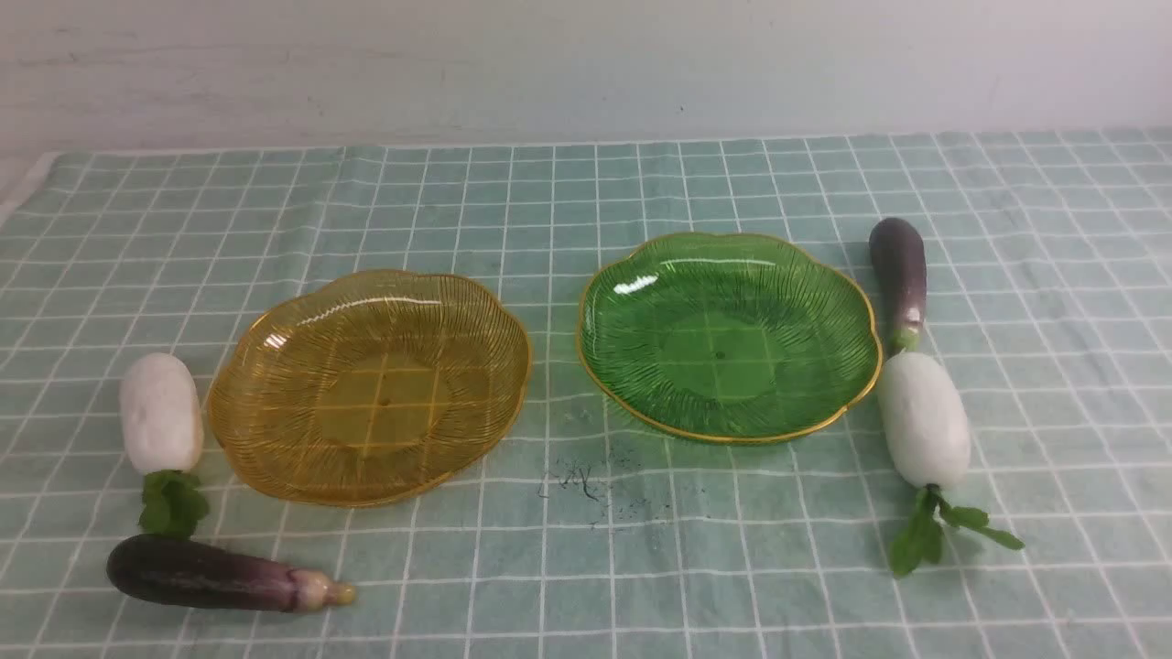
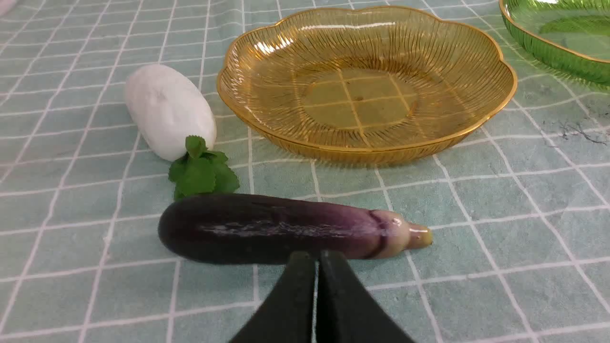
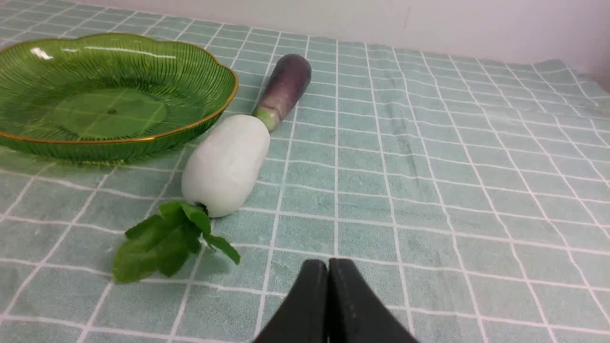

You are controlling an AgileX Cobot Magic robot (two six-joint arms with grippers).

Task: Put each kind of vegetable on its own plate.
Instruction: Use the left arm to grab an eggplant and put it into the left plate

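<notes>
On the checked cloth stand an amber plate (image 1: 275,439) at the left and a green plate (image 1: 632,384) at the right, both bare. Left of the amber plate (image 2: 476,114) lies a white radish (image 1: 161,412) with a dark purple eggplant (image 1: 211,574) in front of it. Right of the green plate (image 3: 143,138) lie an eggplant (image 1: 898,270) and, nearer, a radish (image 1: 925,419). My left gripper (image 2: 317,259) is shut and holds nothing, just short of the near eggplant (image 2: 267,228), with the radish (image 2: 167,110) behind. My right gripper (image 3: 328,267) is shut and holds nothing, short of the radish (image 3: 226,164) and eggplant (image 3: 285,88). Neither gripper shows in the front view.
A pale wall (image 1: 586,64) rises behind the table. The cloth's left edge (image 1: 23,188) shows at the far left. A dark scribbled mark (image 1: 581,480) sits on the cloth in front of the gap between the plates.
</notes>
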